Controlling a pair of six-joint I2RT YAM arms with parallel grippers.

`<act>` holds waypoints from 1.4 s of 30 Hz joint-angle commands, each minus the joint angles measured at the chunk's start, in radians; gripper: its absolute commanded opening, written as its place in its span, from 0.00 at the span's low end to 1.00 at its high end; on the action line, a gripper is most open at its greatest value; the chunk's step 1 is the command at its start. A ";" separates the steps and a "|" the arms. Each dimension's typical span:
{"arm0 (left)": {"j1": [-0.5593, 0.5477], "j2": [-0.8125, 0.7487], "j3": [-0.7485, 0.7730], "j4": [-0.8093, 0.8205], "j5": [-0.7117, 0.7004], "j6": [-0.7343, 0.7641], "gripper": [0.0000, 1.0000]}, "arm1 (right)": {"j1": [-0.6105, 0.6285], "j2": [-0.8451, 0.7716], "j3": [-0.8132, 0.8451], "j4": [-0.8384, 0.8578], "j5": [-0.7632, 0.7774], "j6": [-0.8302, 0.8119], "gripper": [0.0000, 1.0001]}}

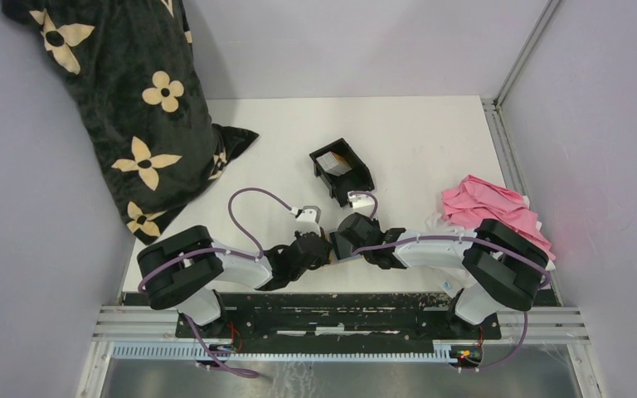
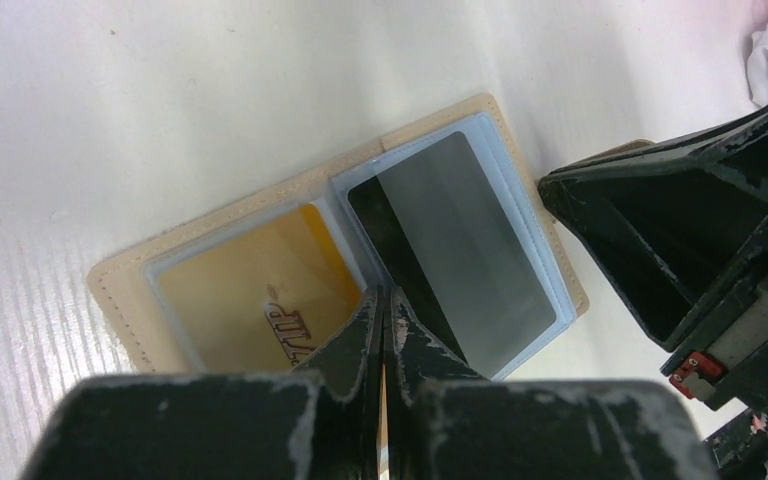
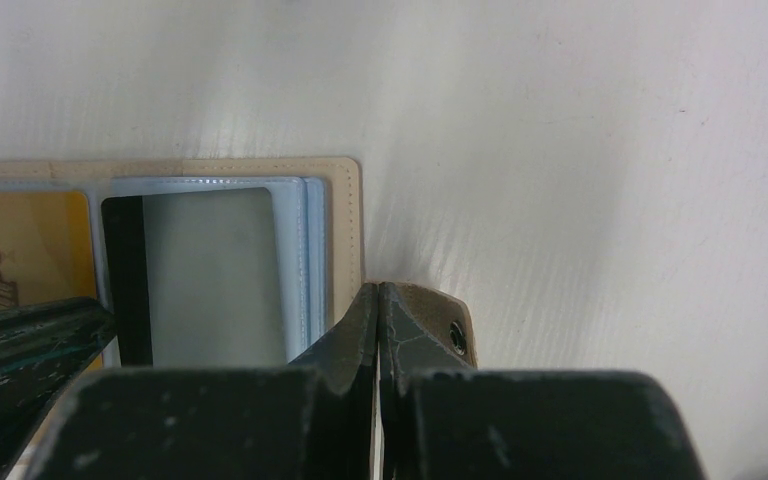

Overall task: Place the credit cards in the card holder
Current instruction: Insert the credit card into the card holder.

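– Status on card holder vs claws?
– Card holder [image 2: 440, 118] lies open and flat on the bench [image 1: 415, 141], near the front edge, between the two arms. Left claw [image 2: 380, 295] is closed, tips down at the fold between the two pages. A pale sliver shows in its gap, can't tell what. Right claw [image 3: 377, 290] is closed too, tips at the snap tab [image 3: 430, 310] on the holder's right edge. Pinching or just pressing, can't tell.
– Cards?
– Yellow card [image 2: 230, 300] sits in the left clear sleeve, partly hidden behind the left claw. Grey card [image 2: 460, 250] with a black stripe is in the right sleeve, on top of a stack of clear bluish sleeves.
– Materials?
– Holder is tan, leather-like, with a stitched border and rounded corners. Tab has a metal snap. Claw fingers [image 2: 350, 340] are black and wedge-shaped, paint scuffed.
– Rest of the cell?
– Bench is white, matte, faintly ribbed. Black tray [image 1: 363, 178] sits further back, apart from the holder, with something pale inside. Pink cloth [image 1: 489, 207] is at the right edge by the right arm. Black cushion with cream flowers [image 1: 133, 108] is in the back-left corner. Walls are plain pale lilac, with an aluminium rail along the right side.
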 commanded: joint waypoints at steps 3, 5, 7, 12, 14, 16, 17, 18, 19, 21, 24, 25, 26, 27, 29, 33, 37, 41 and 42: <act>-0.004 0.033 0.065 0.023 0.012 0.041 0.03 | 0.008 0.039 0.005 0.028 -0.054 0.028 0.01; -0.004 0.043 0.076 0.023 0.016 0.043 0.03 | 0.009 0.038 0.003 0.027 -0.054 0.028 0.01; -0.006 0.050 0.082 0.023 0.018 0.043 0.03 | 0.010 0.035 0.004 0.026 -0.055 0.028 0.01; -0.006 0.048 0.087 0.019 0.014 0.043 0.03 | 0.010 0.035 0.007 0.022 -0.052 0.024 0.01; -0.006 0.036 0.086 -0.001 0.000 0.041 0.03 | 0.010 0.034 0.008 0.019 -0.050 0.020 0.01; -0.006 0.011 0.079 -0.021 -0.020 0.034 0.04 | 0.010 0.036 0.010 0.016 -0.046 0.018 0.01; -0.006 -0.003 0.075 -0.032 -0.032 0.030 0.05 | 0.011 0.034 0.013 0.014 -0.044 0.016 0.01; -0.006 -0.018 0.072 -0.045 -0.045 0.028 0.06 | 0.010 0.033 0.015 0.011 -0.043 0.014 0.01; -0.006 -0.032 0.071 -0.058 -0.057 0.028 0.06 | 0.010 0.031 0.017 0.008 -0.042 0.013 0.01; -0.006 -0.060 0.067 -0.087 -0.077 0.030 0.09 | 0.010 0.023 0.021 0.003 -0.038 0.010 0.02; -0.006 -0.093 0.074 -0.122 -0.105 0.035 0.12 | 0.010 0.014 0.032 -0.014 -0.030 0.002 0.04; -0.006 -0.104 0.077 -0.133 -0.110 0.038 0.13 | 0.011 0.011 0.035 -0.017 -0.027 -0.001 0.05; -0.006 -0.115 0.080 -0.142 -0.110 0.042 0.14 | 0.011 0.010 0.038 -0.019 -0.025 -0.001 0.06; -0.006 -0.126 0.083 -0.152 -0.110 0.045 0.15 | 0.011 0.009 0.042 -0.023 -0.025 -0.005 0.07; -0.006 -0.151 0.085 -0.168 -0.141 0.048 0.17 | 0.011 0.007 0.059 -0.041 -0.023 -0.013 0.10; -0.006 -0.211 0.082 -0.193 -0.172 0.061 0.20 | 0.010 -0.031 0.072 -0.055 -0.009 -0.033 0.18; -0.006 -0.296 0.068 -0.225 -0.199 0.074 0.23 | 0.011 -0.089 0.093 -0.083 0.010 -0.077 0.30; -0.006 -0.396 0.066 -0.298 -0.246 0.083 0.25 | 0.010 -0.133 0.122 -0.116 0.022 -0.134 0.41; -0.006 -0.421 0.069 -0.333 -0.259 0.078 0.26 | 0.011 -0.142 0.125 -0.114 0.021 -0.145 0.44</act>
